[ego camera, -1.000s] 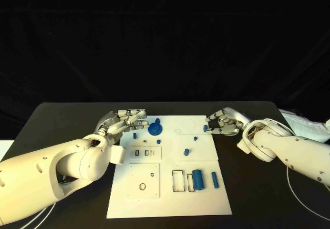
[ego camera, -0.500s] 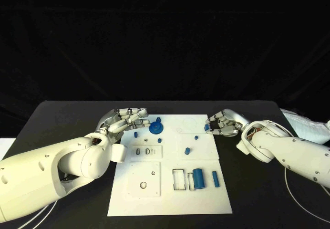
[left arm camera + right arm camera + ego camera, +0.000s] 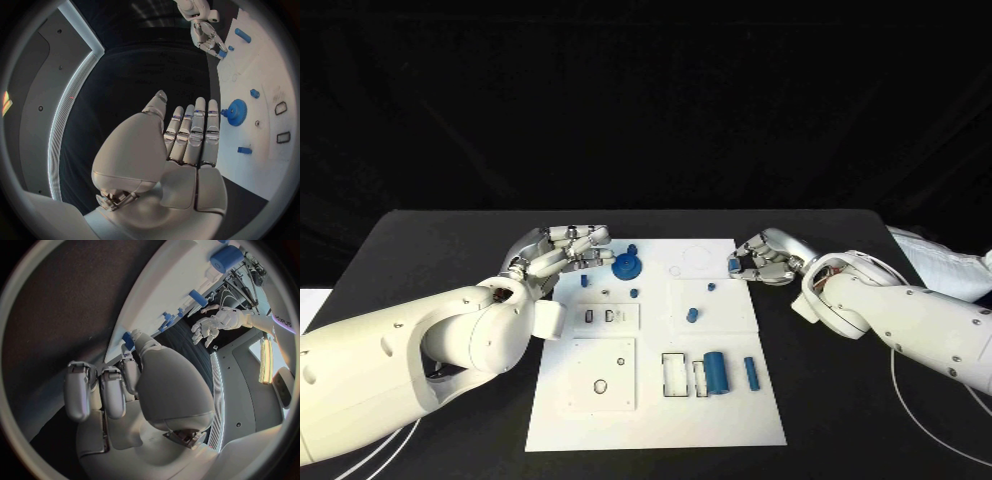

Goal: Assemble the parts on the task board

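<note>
The white task board (image 3: 653,410) lies in the middle of the black table. A blue gear (image 3: 627,267) stands near the board's far left corner. My left hand (image 3: 567,250) hovers just left of the gear, holding nothing, its fingers (image 3: 194,130) straight and side by side. My right hand (image 3: 764,257) is at the board's far right edge and pinches a small blue part (image 3: 733,267), which is also seen at its fingertips (image 3: 128,339). A blue cylinder (image 3: 717,373) and a blue bar (image 3: 751,374) lie on the near right of the board.
Small blue pegs (image 3: 711,289) (image 3: 691,318) (image 3: 633,294) stand on the board's middle. Empty rectangular slots (image 3: 674,378) sit left of the cylinder, and an oval hole (image 3: 600,386) lies further left. White cloth (image 3: 942,265) lies at the table's right edge, with a thin cable (image 3: 903,385) nearby.
My right hand has hardly moved, with the small blue part still in its fingers. The left hand has hardly moved.
</note>
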You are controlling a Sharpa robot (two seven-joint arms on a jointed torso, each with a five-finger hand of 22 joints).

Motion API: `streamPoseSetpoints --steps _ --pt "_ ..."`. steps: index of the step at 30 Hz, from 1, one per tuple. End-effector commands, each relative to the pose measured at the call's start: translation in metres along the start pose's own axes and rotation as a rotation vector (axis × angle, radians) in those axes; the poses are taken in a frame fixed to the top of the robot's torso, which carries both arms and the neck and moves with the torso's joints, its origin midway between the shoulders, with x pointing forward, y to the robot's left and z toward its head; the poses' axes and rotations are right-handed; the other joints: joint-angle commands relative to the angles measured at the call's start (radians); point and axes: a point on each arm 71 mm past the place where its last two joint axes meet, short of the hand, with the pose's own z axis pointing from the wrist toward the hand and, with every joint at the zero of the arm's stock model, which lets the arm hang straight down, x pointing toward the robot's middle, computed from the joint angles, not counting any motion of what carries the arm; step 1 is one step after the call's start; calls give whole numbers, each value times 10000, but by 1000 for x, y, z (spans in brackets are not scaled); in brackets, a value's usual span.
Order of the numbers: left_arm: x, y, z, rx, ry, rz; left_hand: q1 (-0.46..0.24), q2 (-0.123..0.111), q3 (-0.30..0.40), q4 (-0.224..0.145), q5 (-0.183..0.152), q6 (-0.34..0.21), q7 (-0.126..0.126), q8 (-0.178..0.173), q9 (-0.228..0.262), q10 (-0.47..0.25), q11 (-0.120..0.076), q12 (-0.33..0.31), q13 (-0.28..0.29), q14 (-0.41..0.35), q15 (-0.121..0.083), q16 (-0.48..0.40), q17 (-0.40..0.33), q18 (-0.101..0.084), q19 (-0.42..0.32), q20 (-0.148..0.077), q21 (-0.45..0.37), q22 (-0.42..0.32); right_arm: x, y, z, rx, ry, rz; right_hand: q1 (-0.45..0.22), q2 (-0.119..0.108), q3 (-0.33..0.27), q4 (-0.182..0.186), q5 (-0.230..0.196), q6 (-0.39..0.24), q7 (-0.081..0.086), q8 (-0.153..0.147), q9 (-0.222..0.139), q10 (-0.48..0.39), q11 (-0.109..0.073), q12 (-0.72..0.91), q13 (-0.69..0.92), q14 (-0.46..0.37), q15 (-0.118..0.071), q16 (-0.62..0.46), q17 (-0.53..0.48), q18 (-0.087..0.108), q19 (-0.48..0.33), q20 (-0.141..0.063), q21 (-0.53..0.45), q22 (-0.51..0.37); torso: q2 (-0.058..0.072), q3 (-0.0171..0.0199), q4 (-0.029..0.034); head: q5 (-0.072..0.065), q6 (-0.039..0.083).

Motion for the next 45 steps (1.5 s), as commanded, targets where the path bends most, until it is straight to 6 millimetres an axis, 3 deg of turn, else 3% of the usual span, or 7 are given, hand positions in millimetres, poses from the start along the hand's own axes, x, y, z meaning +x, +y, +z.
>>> streamPoseSetpoints --steps 1,10,16,22,27,36,45 --pt "3 -1 0 68 211 -102 127 4 11 -35 -55 -62 27 -29 -12 -75 -16 -32 -13 -27 10 -56 15 116 67 21 -37 -15 3 1 0 -106 246 42 23 137 109 -36 -56 138 -40 82 14 33 -115 47 143 935 -106 44 2051 -139 23 -76 6 20 2 -2 -4 -13 -23" --pt "3 -1 0 56 214 -103 127 4 11 -35 -55 -62 27 -29 -12 -75 -16 -32 -13 -27 10 -56 15 116 67 21 -37 -15 2 3 1 -147 -40 66 46 364 361 -240 -213 649 -241 283 85 77 -277 97 190 942 -242 55 2082 -145 43 -195 18 53 -6 0 1 -24 -34" --pt "1 -1 0 58 178 -89 127 4 11 -35 -55 -62 27 -29 -12 -75 -16 -32 -13 -27 10 -56 15 116 67 21 -37 -15 1 13 2 -141 -598 423 -247 372 350 -224 -9 811 -343 358 122 125 -360 137 225 949 -326 65 2108 -154 71 -278 34 93 -24 -2 -9 -27 1" --pt "-2 0 1 73 96 -63 127 4 11 -35 -55 -62 27 -29 -12 -75 -16 -32 -13 -27 10 -56 15 116 67 21 -37 -15 7 40 3 -294 -787 646 -400 452 371 -184 84 849 -377 378 139 125 -393 108 209 947 -353 60 2099 -156 82 -312 39 105 -42 -14 0 -59 30" --pt "-7 1 3 -31 -158 -294 126 7 11 -42 -55 -62 28 -29 -12 -76 -15 -32 -13 -27 10 -58 16 116 68 22 -39 -17 21 77 6 -772 -564 573 -496 522 395 -152 108 860 -394 388 150 124 -409 88 198 945 -369 55 2089 -150 70 -330 26 77 -126 -39 25 22 -11" --pt "-12 4 4 -104 -370 -536 128 21 16 -60 -54 -62 29 -27 -11 -76 -15 -29 -12 -25 10 -60 18 117 70 22 -43 -20 59 131 13 -1400 210 -451 -558 549 415 -147 114 809 -388 362 144 76 -411 -25 121 927 -377 17 2007 -130 19 -342 -21 -24 -347 -151 187 209 -222" --pt "-14 4 4 -75 -429 -546 126 31 18 -67 -53 -55 25 -22 -9 -68 -18 -23 -10 -22 9 -60 20 118 71 22 -45 -21 99 159 18 -1618 953 -1373 -639 559 436 -137 128 743 -365 324 133 5 -396 -171 25 908 -371 -26 1918 -110 -35 -347 -72 -127 -447 -263 287 384 -375"
